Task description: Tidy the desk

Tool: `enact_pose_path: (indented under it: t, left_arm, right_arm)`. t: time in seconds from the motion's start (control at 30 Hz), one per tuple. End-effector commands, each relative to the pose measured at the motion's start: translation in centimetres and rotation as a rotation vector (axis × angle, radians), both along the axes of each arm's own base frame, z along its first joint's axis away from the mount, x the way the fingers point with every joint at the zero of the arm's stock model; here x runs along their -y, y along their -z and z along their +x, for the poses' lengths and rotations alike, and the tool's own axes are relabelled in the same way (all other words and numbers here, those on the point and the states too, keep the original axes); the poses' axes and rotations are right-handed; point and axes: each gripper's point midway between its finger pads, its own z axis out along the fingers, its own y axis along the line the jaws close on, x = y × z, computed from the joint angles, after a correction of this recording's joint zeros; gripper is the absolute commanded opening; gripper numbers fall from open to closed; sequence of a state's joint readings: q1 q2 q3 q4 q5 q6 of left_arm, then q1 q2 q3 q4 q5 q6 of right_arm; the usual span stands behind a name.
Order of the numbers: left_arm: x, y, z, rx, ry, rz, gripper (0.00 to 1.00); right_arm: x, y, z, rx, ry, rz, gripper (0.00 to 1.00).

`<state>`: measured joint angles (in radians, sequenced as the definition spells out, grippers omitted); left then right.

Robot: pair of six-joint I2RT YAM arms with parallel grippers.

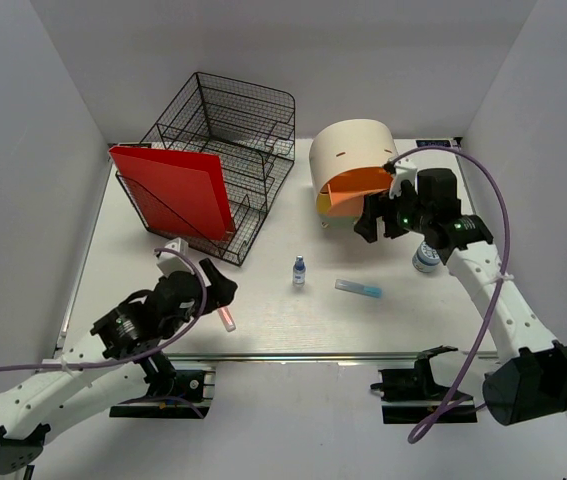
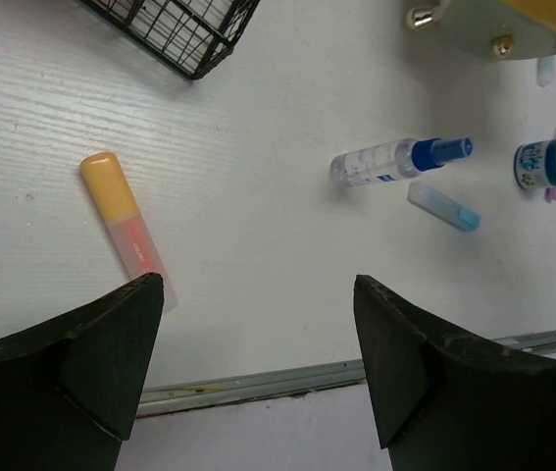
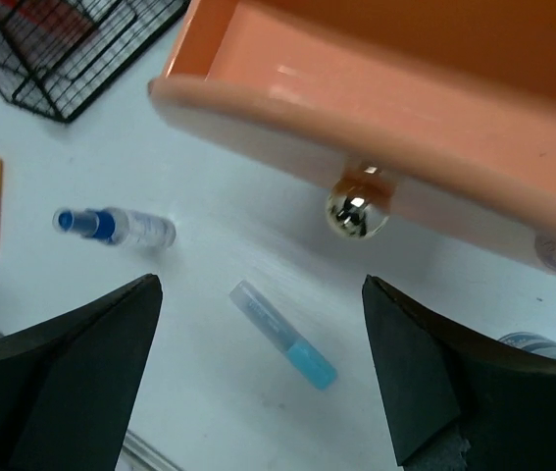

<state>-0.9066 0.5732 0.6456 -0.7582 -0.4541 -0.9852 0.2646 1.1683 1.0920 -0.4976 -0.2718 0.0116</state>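
**Small clutter waiting to be sorted**

The desk (image 1: 293, 335) itself is stiff and fixed; only its litter moves. The left gripper (image 2: 258, 294) hangs spread and empty over the marker (image 2: 126, 228) in front of the wire tray (image 1: 233, 130). The marker looks light, hard and slick, so pinch it mid-barrel. The right gripper (image 3: 258, 289), also spread and empty, faces the orange drawer (image 3: 356, 118) right of the tray.

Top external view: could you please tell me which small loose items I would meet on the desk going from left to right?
orange highlighter → small spray bottle → blue-tipped marker → blue-and-white jar
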Motion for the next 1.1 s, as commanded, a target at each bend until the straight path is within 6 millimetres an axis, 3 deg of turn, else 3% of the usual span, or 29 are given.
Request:
enact_pose_path:
  t: [0.0, 0.03, 0.1, 0.13, 0.17, 0.23, 0.27, 0.3, 0.37, 0.4, 0.43, 0.47, 0.5, 0.73, 1.07]
  left_arm:
    - [-0.1, 0.8, 0.3, -0.019, -0.023, 0.024, 0.87]
    - [0.5, 1.3, 0.3, -0.033, 0.0, 0.036, 0.84]
    - [2.0, 0.7, 1.1, 0.015, 0.069, 0.039, 0.79]
    - [2.7, 0.4, 1.4, 0.03, 0.101, 0.047, 0.76]
    - [4.5, 0.1, 1.7, 0.047, 0.168, 0.031, 0.69]
    - [6.3, -0.2, 2.1, 0.107, 0.292, 0.088, 0.59]
    - [8.1, -0.3, 2.1, 0.122, 0.369, 0.074, 0.49]
    - [8.7, -0.4, 2.3, 0.153, 0.424, 0.105, 0.44]
    - [10.5, -0.1, 3.0, 0.187, 0.528, 0.148, 0.37]
    - [11.0, 0.1, 3.3, 0.186, 0.548, 0.169, 0.37]
    - [11.5, 0.4, 3.5, 0.184, 0.579, 0.201, 0.41]
    - [12.7, 0.8, 4.0, 0.177, 0.639, 0.246, 0.59]
    - [13.1, 1.1, 4.3, 0.168, 0.661, 0.273, 0.7]
    - [16.6, 1.7, 6.2, 0.198, 0.81, 0.377, 0.91]
    - [18.1, 3.2, 8.5, 0.196, 0.804, 0.445, 0.97]
  right_arm:
    - [-0.5, 0.3, -2.4, 0.029, -0.161, -0.026, 0.88]
    - [-0.7, 0.1, -2.8, 0.053, -0.208, -0.04, 0.86]
    - [-0.6, 0.3, -3.8, 0.048, -0.247, -0.054, 0.7]
    - [-0.5, 0.4, -4.1, 0.056, -0.267, -0.063, 0.57]
    - [-0.5, 0.4, -4.7, 0.055, -0.286, -0.063, 0.33]
    - [-0.9, 0.0, -6.0, 0.084, -0.371, -0.056, 0.19]
    - [-0.9, -0.2, -6.5, 0.087, -0.394, -0.048, 0.03]
    - [-0.8, -0.1, -7.3, 0.073, -0.405, -0.046, 0.0]
    - [-0.6, 0.3, -7.7, 0.055, -0.404, -0.045, 0.0]
    - [-0.3, 0.4, -8.0, 0.048, -0.396, -0.046, 0.0]
    - [-0.2, 0.7, -8.2, 0.045, -0.39, -0.049, 0.0]
    - [0.0, 0.5, -8.3, 0.057, -0.378, -0.049, 0.0]
    - [0.2, 0.4, -8.1, 0.069, -0.368, -0.049, 0.0]
    - [0.7, -0.1, -8.4, 0.086, -0.348, -0.047, 0.01]
    - [1.1, 0.1, -8.4, 0.084, -0.343, -0.035, 0.01]
